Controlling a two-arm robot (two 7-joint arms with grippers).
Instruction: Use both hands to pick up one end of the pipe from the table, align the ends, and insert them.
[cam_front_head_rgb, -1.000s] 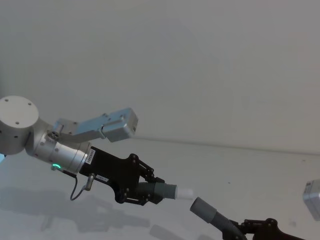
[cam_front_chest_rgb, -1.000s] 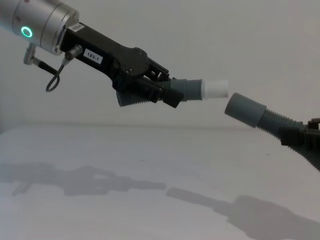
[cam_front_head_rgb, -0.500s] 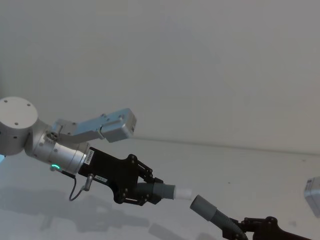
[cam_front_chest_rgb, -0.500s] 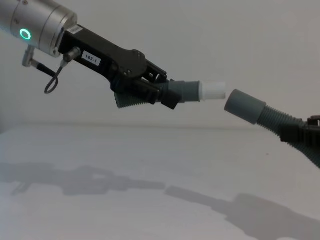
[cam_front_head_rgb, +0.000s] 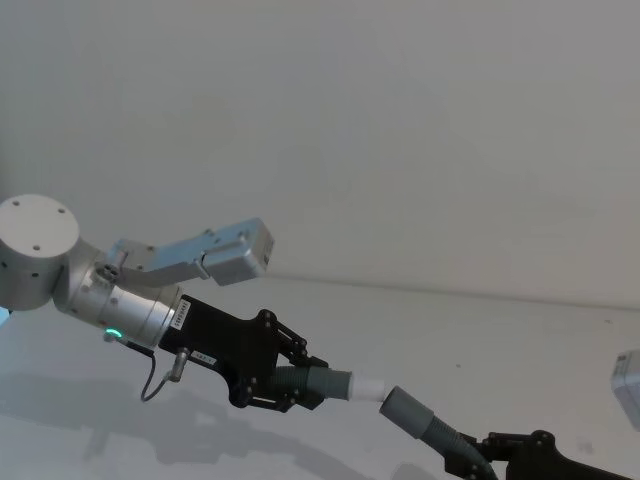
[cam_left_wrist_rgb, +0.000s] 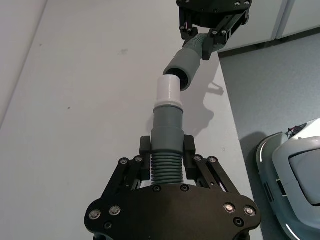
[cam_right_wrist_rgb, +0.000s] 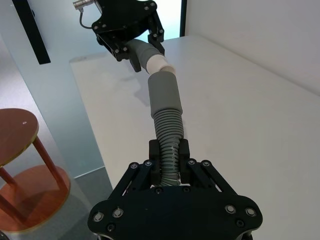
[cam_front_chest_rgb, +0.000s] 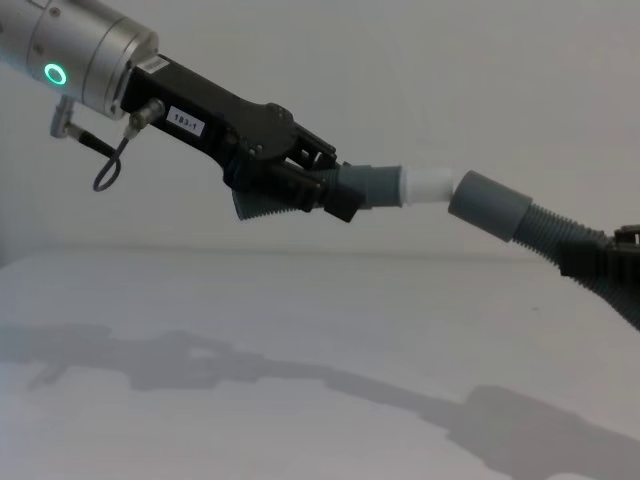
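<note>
Both pipe pieces hang in the air above the white table (cam_front_chest_rgb: 200, 300). My left gripper (cam_front_chest_rgb: 330, 190) is shut on one ribbed pipe piece (cam_left_wrist_rgb: 167, 170), whose narrow grey cuff (cam_front_chest_rgb: 375, 187) ends in a white tube tip (cam_front_chest_rgb: 430, 186). My right gripper (cam_right_wrist_rgb: 169, 155) is shut on the other ribbed pipe piece (cam_right_wrist_rgb: 167, 130), which ends in a wider grey socket cuff (cam_front_chest_rgb: 488, 207). The white tip (cam_front_head_rgb: 368, 385) meets the mouth of the socket cuff (cam_front_head_rgb: 405, 412) at a slight angle. Whether it has gone inside cannot be told.
A thin black cable (cam_front_chest_rgb: 105, 170) loops under the left wrist. Past the table's edge, a red round stool (cam_right_wrist_rgb: 20, 130) stands on the floor on one side and a white-and-grey machine (cam_left_wrist_rgb: 295, 165) on the other.
The gap between the white tip and the socket cuff has closed. The right piece has risen only slightly, and the two ends now touch.
</note>
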